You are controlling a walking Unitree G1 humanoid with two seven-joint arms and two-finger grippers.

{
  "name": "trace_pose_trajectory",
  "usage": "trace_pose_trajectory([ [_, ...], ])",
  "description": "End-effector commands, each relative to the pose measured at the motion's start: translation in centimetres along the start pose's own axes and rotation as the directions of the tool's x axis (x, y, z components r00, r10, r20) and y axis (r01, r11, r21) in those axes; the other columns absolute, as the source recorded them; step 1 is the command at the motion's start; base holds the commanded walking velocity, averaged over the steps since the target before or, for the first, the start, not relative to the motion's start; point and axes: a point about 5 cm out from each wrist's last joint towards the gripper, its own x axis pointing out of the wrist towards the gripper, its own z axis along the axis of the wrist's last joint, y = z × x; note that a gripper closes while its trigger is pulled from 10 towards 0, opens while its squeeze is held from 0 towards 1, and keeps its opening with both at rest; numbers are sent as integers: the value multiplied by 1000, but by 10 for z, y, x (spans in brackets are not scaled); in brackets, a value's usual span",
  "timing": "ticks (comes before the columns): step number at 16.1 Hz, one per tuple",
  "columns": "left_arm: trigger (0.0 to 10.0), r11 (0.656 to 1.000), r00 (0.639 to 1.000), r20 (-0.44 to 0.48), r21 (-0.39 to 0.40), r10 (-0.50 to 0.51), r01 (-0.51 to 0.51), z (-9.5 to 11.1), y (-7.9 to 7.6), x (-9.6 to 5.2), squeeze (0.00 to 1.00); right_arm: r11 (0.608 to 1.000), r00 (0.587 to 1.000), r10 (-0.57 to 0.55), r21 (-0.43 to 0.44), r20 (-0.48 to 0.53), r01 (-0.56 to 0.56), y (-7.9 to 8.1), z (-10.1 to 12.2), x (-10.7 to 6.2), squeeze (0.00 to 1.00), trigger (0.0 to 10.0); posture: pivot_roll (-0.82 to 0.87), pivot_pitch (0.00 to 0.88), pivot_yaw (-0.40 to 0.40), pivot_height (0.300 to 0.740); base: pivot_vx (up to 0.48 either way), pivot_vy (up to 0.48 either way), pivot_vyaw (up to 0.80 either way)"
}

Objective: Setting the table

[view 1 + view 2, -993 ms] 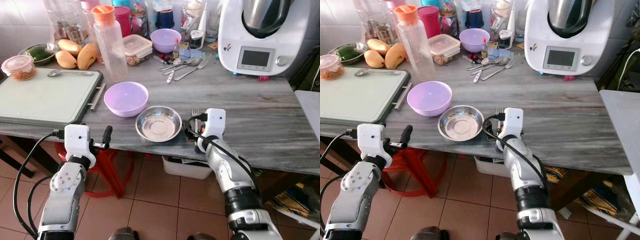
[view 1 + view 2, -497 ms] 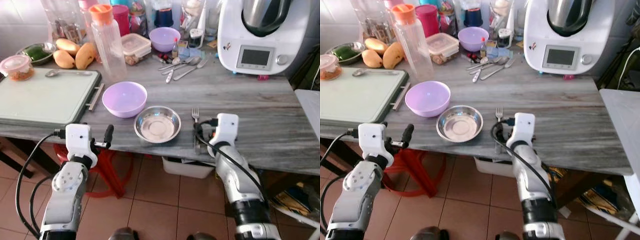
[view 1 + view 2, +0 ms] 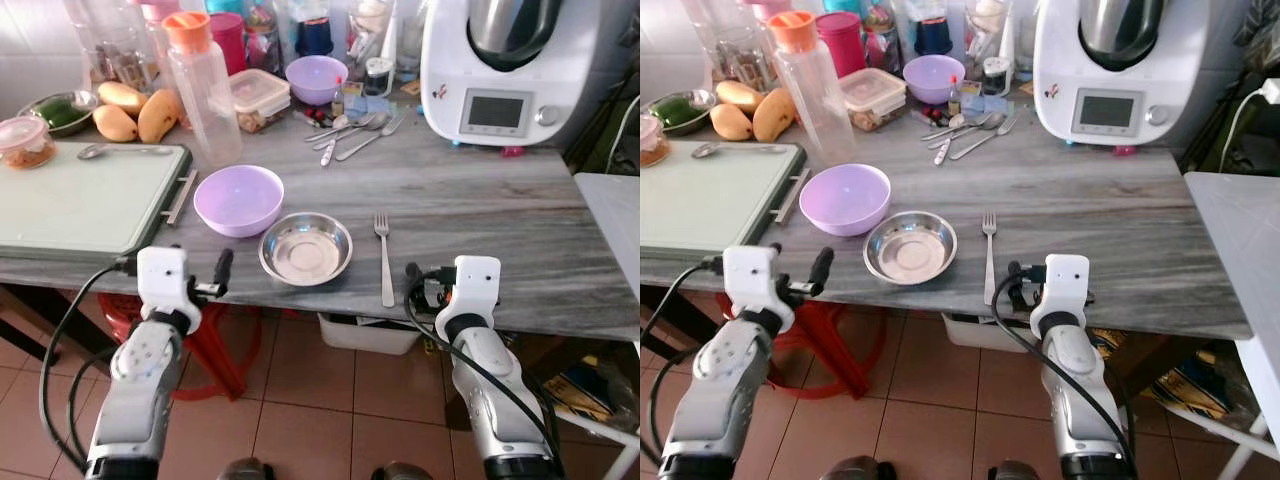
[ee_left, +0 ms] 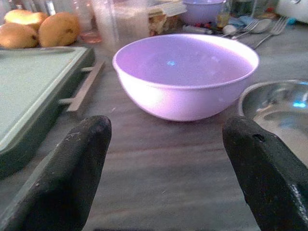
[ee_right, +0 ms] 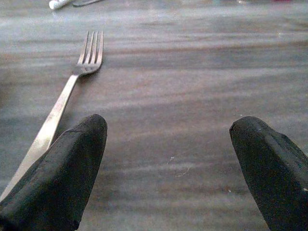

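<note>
1. Grey marble-look counter (image 3: 500, 215), crowded along its far edge.
2. Pale green tray (image 3: 80, 195) at the counter's left end.
3. Lilac bowl (image 3: 238, 199) near the front edge, steel dish (image 3: 306, 249) just beside it.
4. Fork (image 3: 384, 255) flat right of the dish, tines pointing away, apart from both tools.
5. Left tool (image 4: 159, 173) spread wide, empty, facing the bowl.
6. Right tool (image 5: 168, 168) spread wide, empty, at the front edge near the fork handle.

Grey table (image 3: 480, 200) carries fork (image 3: 384, 255), steel dish (image 3: 305, 249), purple bowl (image 3: 238, 198).

A fork (image 3: 988, 255) lies just right of the steel bowl (image 3: 910, 247) on the grey table (image 3: 1110, 220)
</note>
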Motion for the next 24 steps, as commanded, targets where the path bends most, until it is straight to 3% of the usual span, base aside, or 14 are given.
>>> trace_pose_trajectory([
  [1, 10000, 1000, 1000, 11, 8, 8, -8, 2, 3, 1, 0, 1000, 999, 28, -10, 36, -28, 8, 8, 2, 1000, 10000, -12, 0, 56, 740, 0, 0, 0],
  [5, 10000, 1000, 1000, 15, 10, 11, -11, 1, 3, -1, 0, 998, 996, 48, -30, 77, -46, 13, 12, -1, 1000, 10000, -12, 0, 51, 740, 0, 0, 0],
  [8, 10000, 1000, 999, 47, -2, -10, 10, 5, -5, -1, 0, 992, 983, 72, -111, 169, -54, 14, 21, -16, 1000, 10000, -17, 0, 48, 740, 0, 0, 0],
  [11, 10000, 999, 999, 32, 5, 38, -38, 1, -7, -2, 0, 989, 966, 88, -135, 242, -56, 14, 24, -31, 1000, 10000, -28, 0, 47, 740, 0, 0, 0],
  [14, 10000, 999, 999, 34, -2, 40, -40, 2, -7, 0, 0, 985, 965, 153, -109, 215, -132, 23, 20, -33, 1000, 10000, -32, 0, 43, 740, 0, 0, 0],
  [16, 10000, 999, 998, 42, -4, 55, -54, 3, -6, 1, 0, 950, 939, 309, -98, 154, -297, 39, 16, -30, 1000, 10000, -33, 0, 36, 740, 0, 0, 0],
  [19, 10000, 995, 995, 37, 1, 96, -96, 1, -1, -2, 0, 884, 878, 464, -128, 117, -450, 54, 13, -34, 973, 10000, -29, 0, 29, 740, 0, 0, 0],
  [22, 10000, 980, 980, 2, 24, 198, -197, -5, 14, -5, 0, 855, 857, 509, -158, 83, -493, 58, 7, -39, 929, 10000, -28, 0, 28, 740, 0, 0, 0],
  [24, 10000, 977, 977, -11, 34, 212, -211, -6, 16, -6, 0, 875, 876, 468, -199, 116, -441, 50, 11, -38, 929, 10000, -28, 0, 29, 740, 0, 0, 0],
])
